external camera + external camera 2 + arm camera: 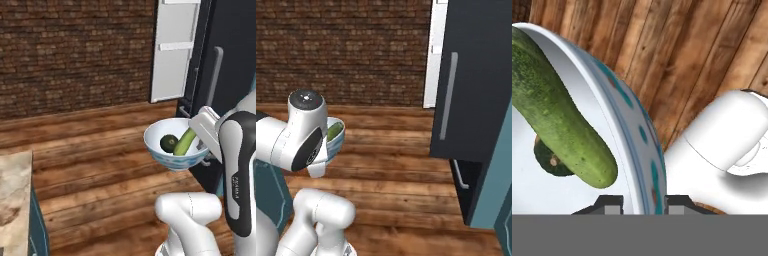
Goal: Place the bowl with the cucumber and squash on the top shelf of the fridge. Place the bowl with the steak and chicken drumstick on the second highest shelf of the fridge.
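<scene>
The tool [643, 202] is clamped on the rim of the bowl with the cucumber and squash [172, 151], one finger [609, 204] inside the wall and the other outside it, holding the bowl in the air above the wooden floor [100, 165]. The cucumber [185, 141] leans against the bowl's right inner wall, with the squash [169, 143] just beside it on the left. Beyond the bowl to the right stands the dark fridge [476, 80], its pale door [175, 50] swung open against the brick wall [75, 55].

White glossy arm [192, 220], rounded links; dark joint bands (grey cap [306, 98] with small screws on top).
</scene>
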You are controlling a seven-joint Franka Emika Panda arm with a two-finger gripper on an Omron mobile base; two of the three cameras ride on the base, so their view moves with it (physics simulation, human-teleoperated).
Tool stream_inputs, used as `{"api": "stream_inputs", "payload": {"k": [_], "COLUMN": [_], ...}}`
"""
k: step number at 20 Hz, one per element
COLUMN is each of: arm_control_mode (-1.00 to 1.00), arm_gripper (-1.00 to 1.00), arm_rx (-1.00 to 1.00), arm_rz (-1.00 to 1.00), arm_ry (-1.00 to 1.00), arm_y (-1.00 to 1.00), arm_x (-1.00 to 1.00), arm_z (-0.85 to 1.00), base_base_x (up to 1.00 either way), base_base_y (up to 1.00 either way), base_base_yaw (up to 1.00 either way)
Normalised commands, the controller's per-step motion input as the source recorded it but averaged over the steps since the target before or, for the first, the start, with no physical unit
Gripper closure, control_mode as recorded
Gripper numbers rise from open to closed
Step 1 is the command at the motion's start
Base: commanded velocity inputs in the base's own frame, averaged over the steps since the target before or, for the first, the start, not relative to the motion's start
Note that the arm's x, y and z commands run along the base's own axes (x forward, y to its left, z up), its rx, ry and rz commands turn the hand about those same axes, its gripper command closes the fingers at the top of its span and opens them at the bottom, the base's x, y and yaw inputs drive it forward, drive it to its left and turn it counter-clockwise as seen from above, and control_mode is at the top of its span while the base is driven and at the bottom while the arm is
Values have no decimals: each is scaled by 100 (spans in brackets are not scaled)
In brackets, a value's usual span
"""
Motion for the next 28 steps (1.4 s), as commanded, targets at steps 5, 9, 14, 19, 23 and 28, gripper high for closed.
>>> {"api": "stream_inputs", "payload": {"k": [5, 9, 14, 19, 23, 28], "arm_control_mode": [100, 100, 100, 100, 100, 100], "arm_gripper": [100, 100, 100, 100, 100, 100], "arm_rx": [0, 0, 0, 0, 0, 0], "arm_rz": [0, 0, 0, 0, 0, 0], "arm_ry": [0, 0, 0, 0, 0, 0], "arm_y": [0, 0, 0, 0, 0, 0], "arm_x": [0, 0, 0, 0, 0, 0], "arm_z": [0, 0, 0, 0, 0, 0], "base_base_x": [100, 100, 100, 100, 100, 100], "base_base_y": [26, 26, 25, 19, 37, 57], "base_base_yaw": [0, 0, 0, -1, -24, -55]}}
